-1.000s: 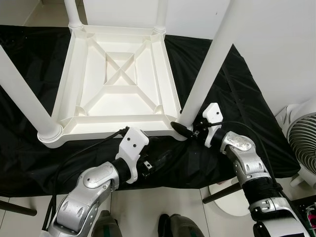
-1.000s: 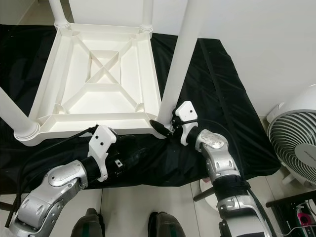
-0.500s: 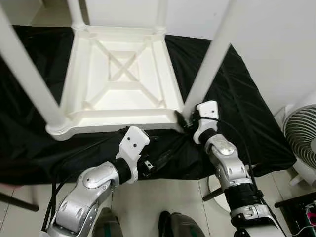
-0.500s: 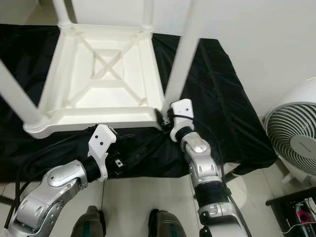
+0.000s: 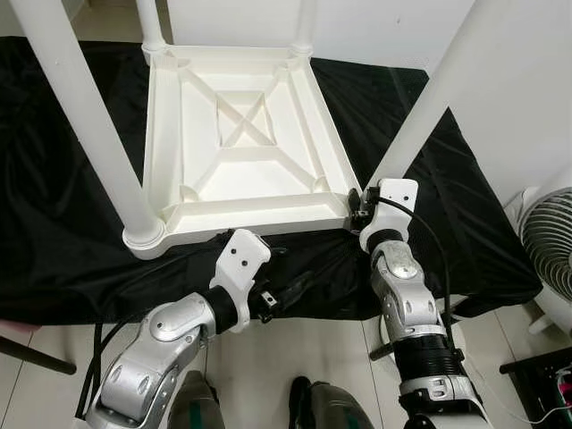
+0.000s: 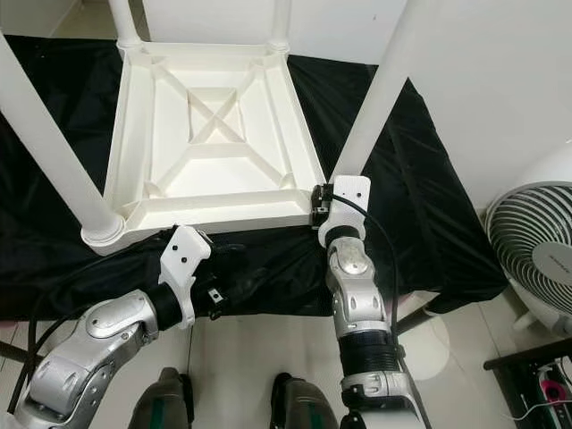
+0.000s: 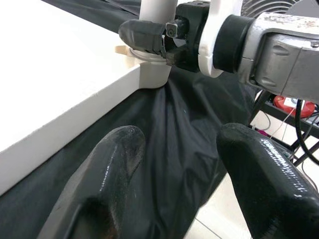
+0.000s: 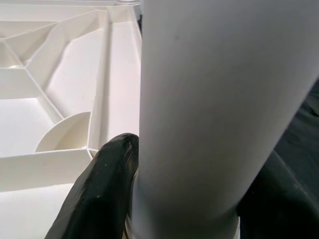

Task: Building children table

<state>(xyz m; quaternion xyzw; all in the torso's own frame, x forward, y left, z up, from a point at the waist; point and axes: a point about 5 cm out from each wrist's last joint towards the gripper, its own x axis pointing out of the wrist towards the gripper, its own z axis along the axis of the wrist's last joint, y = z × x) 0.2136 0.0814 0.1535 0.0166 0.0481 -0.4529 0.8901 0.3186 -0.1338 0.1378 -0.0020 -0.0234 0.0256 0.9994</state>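
A white children's table (image 5: 241, 134) lies upside down on a black cloth (image 5: 447, 232), its legs pointing up. My right gripper (image 5: 356, 201) is shut on the base of the near right leg (image 5: 429, 98); in the right wrist view its black fingers (image 8: 107, 169) sit on either side of that leg (image 8: 214, 99). My left gripper (image 5: 290, 286) hovers open just above the cloth, a little in front of the table's near edge. Through its spread fingers (image 7: 114, 154) I see the right gripper clasping the leg base. The near left leg (image 5: 85, 116) stands free.
A white fan (image 6: 536, 259) stands on the floor to the right. A round white base (image 6: 429, 344) lies on the tiles by my right arm. A dark rod (image 5: 36, 357) crosses the floor at lower left. My feet (image 6: 295, 402) are close to the cloth's edge.
The view has shifted. My right arm swung in from the right to point straight at the near right leg, and its fingers closed round the leg base. The left arm stayed put.
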